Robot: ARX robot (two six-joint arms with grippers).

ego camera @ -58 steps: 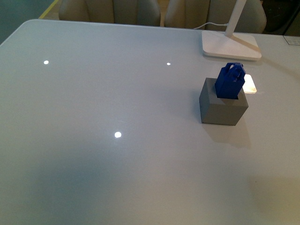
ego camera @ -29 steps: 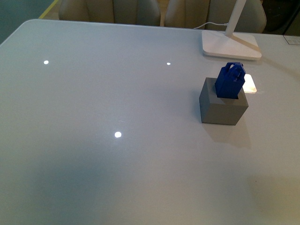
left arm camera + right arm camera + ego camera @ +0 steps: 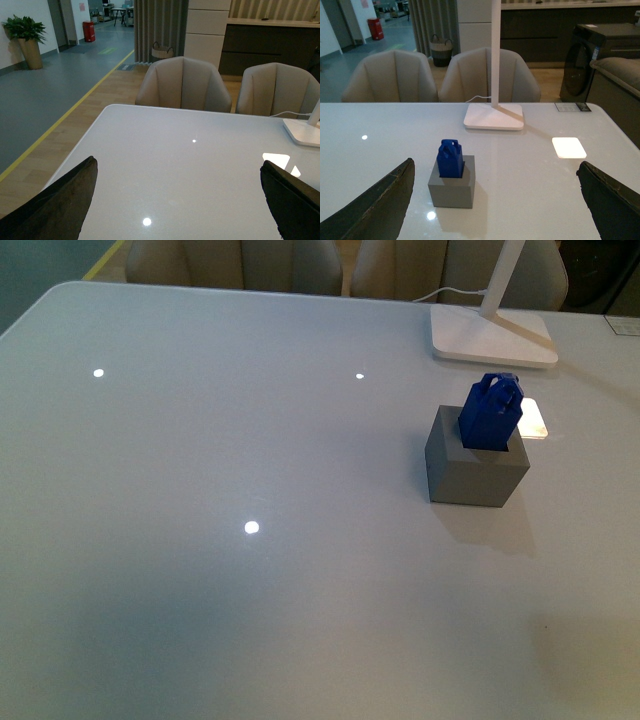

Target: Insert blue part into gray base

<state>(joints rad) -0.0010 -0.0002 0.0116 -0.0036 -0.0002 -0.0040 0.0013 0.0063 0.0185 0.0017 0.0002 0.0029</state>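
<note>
The blue part [image 3: 490, 412] stands upright in the square hole of the gray base [image 3: 476, 472], handle end up, on the right half of the white table. Neither arm shows in the front view. In the right wrist view the blue part [image 3: 450, 158] sits in the gray base [image 3: 452, 186], well ahead of my open, empty right gripper [image 3: 495, 210] and off toward one finger. My left gripper [image 3: 180, 200] is open and empty over bare table; neither part shows in its view.
A white lamp foot [image 3: 492, 340] with its cable stands behind the base at the table's far edge. A bright light patch [image 3: 532, 418] lies beside the base. Beige chairs [image 3: 182, 82] stand beyond the far edge.
</note>
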